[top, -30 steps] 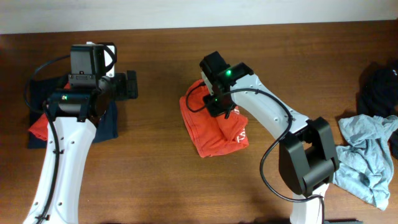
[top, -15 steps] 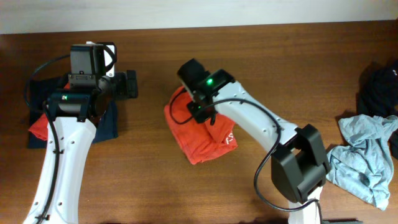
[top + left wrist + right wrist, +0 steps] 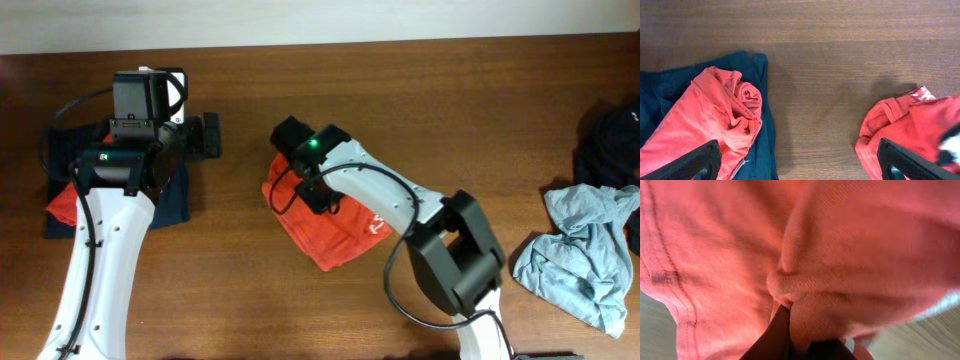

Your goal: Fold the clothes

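Red-orange cotton T-shirt (image 3: 335,235), clamped in my right fingers (image 3: 774,336), has slid left across the wooden table (image 3: 250,300) toward the navy-and-red folded pile (image 3: 715,115) for spreading out; my left fingers (image 3: 690,162) wait apart.

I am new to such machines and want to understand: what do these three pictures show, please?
Two robot arms work at a wooden table. One picture looks down from above; the other two come from cameras on each wrist. The left tool is open and holds nothing, near a red-orange garment lying on a navy one. The right tool is shut on the red-orange T-shirt in the middle. A grey-blue garment and a black one lie at the right edge.
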Robot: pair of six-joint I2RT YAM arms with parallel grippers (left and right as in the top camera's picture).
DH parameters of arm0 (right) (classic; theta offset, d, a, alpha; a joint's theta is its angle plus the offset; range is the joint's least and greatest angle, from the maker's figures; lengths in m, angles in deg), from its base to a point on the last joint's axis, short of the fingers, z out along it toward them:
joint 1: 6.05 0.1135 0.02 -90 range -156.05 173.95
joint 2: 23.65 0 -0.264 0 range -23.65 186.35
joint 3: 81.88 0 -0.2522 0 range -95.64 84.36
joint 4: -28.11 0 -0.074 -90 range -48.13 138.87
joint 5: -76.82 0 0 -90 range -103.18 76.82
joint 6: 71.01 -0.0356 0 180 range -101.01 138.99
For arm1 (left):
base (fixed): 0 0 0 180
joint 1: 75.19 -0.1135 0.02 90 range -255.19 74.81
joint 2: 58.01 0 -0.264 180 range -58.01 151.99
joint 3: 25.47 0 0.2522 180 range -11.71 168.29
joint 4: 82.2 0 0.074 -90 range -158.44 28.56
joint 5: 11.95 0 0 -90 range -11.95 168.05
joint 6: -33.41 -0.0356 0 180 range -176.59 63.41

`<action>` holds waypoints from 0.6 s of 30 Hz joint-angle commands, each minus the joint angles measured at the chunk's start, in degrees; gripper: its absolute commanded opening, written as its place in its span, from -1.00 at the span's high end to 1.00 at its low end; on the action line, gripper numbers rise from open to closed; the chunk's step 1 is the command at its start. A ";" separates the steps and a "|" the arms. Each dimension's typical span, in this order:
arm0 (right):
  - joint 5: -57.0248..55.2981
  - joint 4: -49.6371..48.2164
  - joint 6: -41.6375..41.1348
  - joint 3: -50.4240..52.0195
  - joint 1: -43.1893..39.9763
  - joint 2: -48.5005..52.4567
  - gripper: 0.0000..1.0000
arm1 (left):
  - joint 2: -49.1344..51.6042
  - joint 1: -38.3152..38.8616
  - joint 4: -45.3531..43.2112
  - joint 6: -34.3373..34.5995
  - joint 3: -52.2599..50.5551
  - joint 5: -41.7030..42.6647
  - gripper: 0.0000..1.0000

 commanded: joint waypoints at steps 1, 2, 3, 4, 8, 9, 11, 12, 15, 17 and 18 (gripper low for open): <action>-10.69 2.10 -0.33 -0.72 -3.21 -6.47 0.90 | -0.83 -0.22 -0.17 -0.09 1.22 -0.46 -0.98; -11.69 2.51 -0.31 -0.72 -4.07 -7.39 0.90 | -0.83 -0.22 -0.17 -0.09 1.22 -0.46 -0.98; -12.48 2.75 -0.28 -0.72 -4.74 -8.00 0.90 | -0.83 -0.20 -0.17 -0.09 1.22 -0.46 -0.98; -14.08 3.15 -0.31 -0.72 -5.66 -8.79 0.89 | -0.83 -0.22 -0.17 -0.09 1.22 -0.46 -0.98; -19.17 4.33 -0.24 -0.72 -8.87 -11.21 0.88 | -0.83 -0.22 -0.17 -0.11 1.22 -0.46 -0.98; -18.97 4.33 -0.26 -0.72 -9.07 -11.50 0.88 | -0.83 -0.20 -0.17 -0.09 1.22 -0.46 -0.98; -19.71 4.57 0.87 -0.72 -9.20 -11.87 0.88 | -0.83 -0.22 -0.20 -0.09 1.22 -0.46 -0.98; -21.18 4.66 0.96 -0.72 -9.20 -11.87 0.87 | -0.83 -0.22 -0.17 -0.09 1.22 -0.46 -0.98; -26.91 4.79 0.96 -0.72 -9.38 -11.85 0.87 | -0.83 -0.20 -0.15 -0.09 1.22 -0.44 -0.98; -29.16 4.79 0.96 -0.79 -9.38 -11.87 0.86 | -0.83 -0.22 -0.17 -0.09 1.22 -0.46 -0.98; -29.73 4.79 0.96 -0.83 -9.35 -11.87 0.85 | -0.83 -0.20 -0.17 -0.09 1.22 -0.46 -0.98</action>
